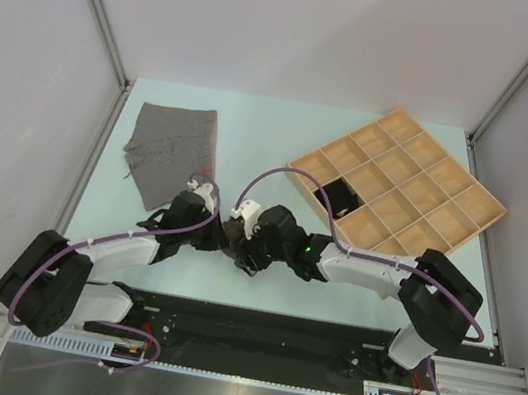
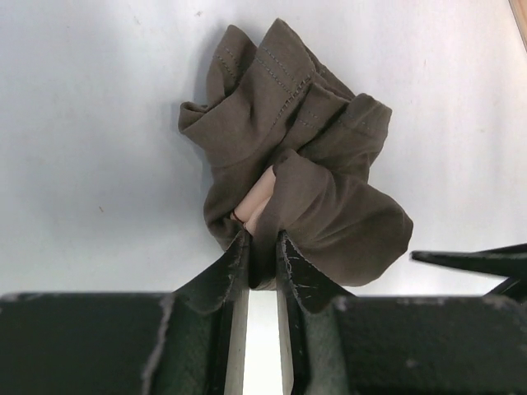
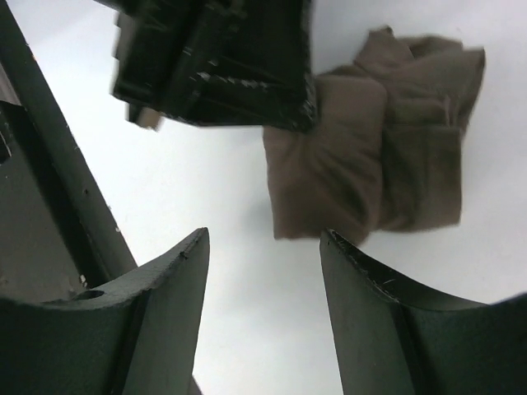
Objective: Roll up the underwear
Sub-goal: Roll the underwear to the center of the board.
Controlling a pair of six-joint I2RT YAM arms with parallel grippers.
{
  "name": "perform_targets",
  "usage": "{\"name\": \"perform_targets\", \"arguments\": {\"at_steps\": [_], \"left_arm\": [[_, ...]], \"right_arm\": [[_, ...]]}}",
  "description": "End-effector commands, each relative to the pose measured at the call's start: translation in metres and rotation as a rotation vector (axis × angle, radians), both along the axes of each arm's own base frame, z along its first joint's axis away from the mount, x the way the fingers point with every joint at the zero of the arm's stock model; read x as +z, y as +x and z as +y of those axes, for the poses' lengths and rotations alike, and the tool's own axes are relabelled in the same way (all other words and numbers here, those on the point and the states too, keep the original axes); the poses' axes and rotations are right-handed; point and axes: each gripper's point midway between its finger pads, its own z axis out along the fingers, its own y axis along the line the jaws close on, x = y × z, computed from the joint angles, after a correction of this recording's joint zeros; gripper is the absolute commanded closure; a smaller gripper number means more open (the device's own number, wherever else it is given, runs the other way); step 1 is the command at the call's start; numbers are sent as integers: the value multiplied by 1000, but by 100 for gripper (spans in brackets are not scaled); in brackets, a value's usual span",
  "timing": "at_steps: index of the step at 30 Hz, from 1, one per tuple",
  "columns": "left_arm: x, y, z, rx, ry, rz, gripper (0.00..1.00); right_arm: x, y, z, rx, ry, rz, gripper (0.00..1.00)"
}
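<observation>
The dark brown cloth briefs (image 2: 296, 164), soft and stitched along the hems, lie bunched in a loose lump on the pale surface (image 1: 254, 135) between both arms. The lump stretches away from the left tool (image 2: 262, 247), which is clamped on its near fold. The right tool (image 3: 263, 239) stands apart, the cloth just beyond its tips, off toward one finger.

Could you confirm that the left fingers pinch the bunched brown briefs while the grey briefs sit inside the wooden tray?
Not quite: the grey briefs lie flat on the table, left of the wooden tray, as the top view shows. The left fingers do pinch the bunched brown briefs.
</observation>
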Motion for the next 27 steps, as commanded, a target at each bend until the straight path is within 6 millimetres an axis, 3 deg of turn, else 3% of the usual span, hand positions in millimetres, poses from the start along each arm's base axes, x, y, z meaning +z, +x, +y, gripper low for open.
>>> {"name": "perform_targets", "arguments": {"at_steps": [1, 9, 27], "left_arm": [[-5, 0, 1, -6, 30, 35, 80], [-6, 1, 0, -8, 32, 42, 80], [11, 11, -1, -6, 0, 18, 73]], "right_arm": [[4, 12, 22, 48, 58, -146, 40], [-45, 20, 12, 2, -73, -143, 40], [-118, 16, -29, -247, -392, -180, 41]]}}
